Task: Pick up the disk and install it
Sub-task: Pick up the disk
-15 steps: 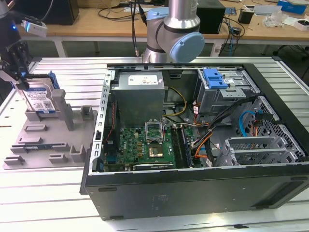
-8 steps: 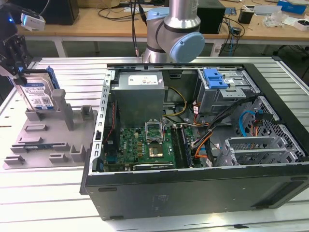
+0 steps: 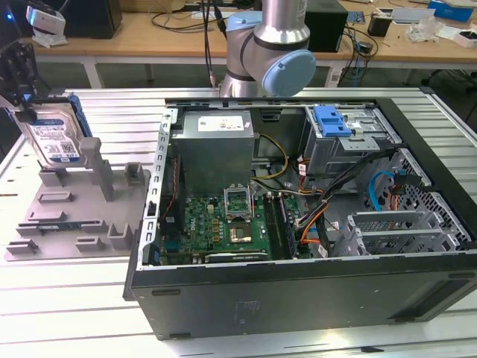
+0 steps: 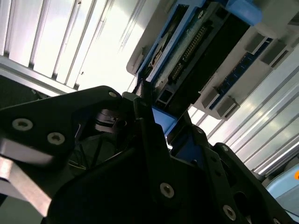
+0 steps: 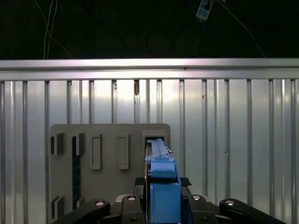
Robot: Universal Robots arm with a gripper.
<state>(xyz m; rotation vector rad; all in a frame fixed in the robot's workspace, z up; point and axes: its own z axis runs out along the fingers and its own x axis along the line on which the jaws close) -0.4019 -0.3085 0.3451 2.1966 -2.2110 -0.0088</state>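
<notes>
Releasing the disk (image 3: 54,138) upright, gripper (image 3: 22,97) opening on its blue carrier, above grey holder tray (image 3: 45,224), nine o'clock of open computer case (image 3: 298,298).

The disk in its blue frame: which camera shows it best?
The exterior view: the disk shows its labelled face, upright, in the gripper. The second wrist view shows its connector end; the first wrist view sees its blue frame edge-on.
</notes>
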